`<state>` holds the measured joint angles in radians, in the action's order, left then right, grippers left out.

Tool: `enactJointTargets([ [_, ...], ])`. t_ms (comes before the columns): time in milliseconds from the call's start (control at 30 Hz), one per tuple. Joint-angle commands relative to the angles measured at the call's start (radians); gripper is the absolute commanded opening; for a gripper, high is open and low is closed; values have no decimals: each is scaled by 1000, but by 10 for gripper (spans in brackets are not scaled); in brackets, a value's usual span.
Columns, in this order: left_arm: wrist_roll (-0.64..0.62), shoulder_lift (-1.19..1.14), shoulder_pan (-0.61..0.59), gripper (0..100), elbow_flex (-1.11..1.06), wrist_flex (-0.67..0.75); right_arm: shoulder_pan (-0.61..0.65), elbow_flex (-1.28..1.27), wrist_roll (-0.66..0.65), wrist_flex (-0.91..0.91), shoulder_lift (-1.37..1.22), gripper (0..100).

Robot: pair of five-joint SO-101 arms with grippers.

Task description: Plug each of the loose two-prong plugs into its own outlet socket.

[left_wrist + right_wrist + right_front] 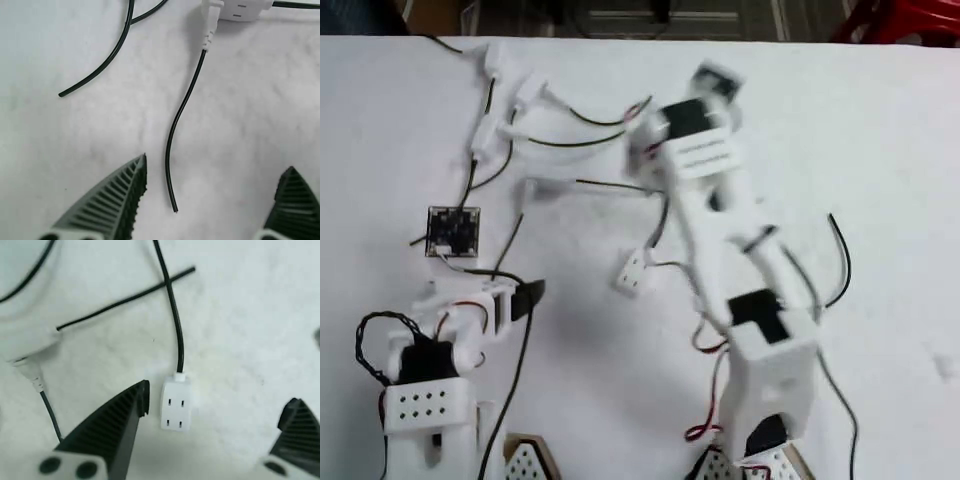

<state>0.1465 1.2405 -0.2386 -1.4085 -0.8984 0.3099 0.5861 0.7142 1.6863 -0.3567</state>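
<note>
Black ribbed jaws spread wide, the right gripper (220, 394) hangs over a white four-slot plastic outlet socket (176, 407) on the white table (250, 315). The left gripper (217, 162), equally spread, straddles a thin black cord (172, 150) leading to a white moulded plug (209, 22). From above, the right arm (720, 200) lies stretched forward, the left arm (440, 350) folded. Likely the approach step: next, pinch a plug and align prongs with slots.

high: fixed, overhead, down on whole bench (880, 150) | left wrist: close, past left claw (217, 162), onto cord (176, 120) also in high | right wrist: close, past right claw (220, 391)
</note>
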Motion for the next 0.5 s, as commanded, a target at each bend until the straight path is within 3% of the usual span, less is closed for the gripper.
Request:
enactJointTargets([
  [0,-11,13,-12,392,5,15,-171,77,-187,31,125,394],
  [233,-11,13,-8,392,5,15,-565,-164,-470,31,162,394],
  [400,-11,13,-7,392,5,15,-673,-427,-468,-22,160,394],
  [467,-11,13,-7,392,5,15,-677,-535,-408,-70,160,394],
])
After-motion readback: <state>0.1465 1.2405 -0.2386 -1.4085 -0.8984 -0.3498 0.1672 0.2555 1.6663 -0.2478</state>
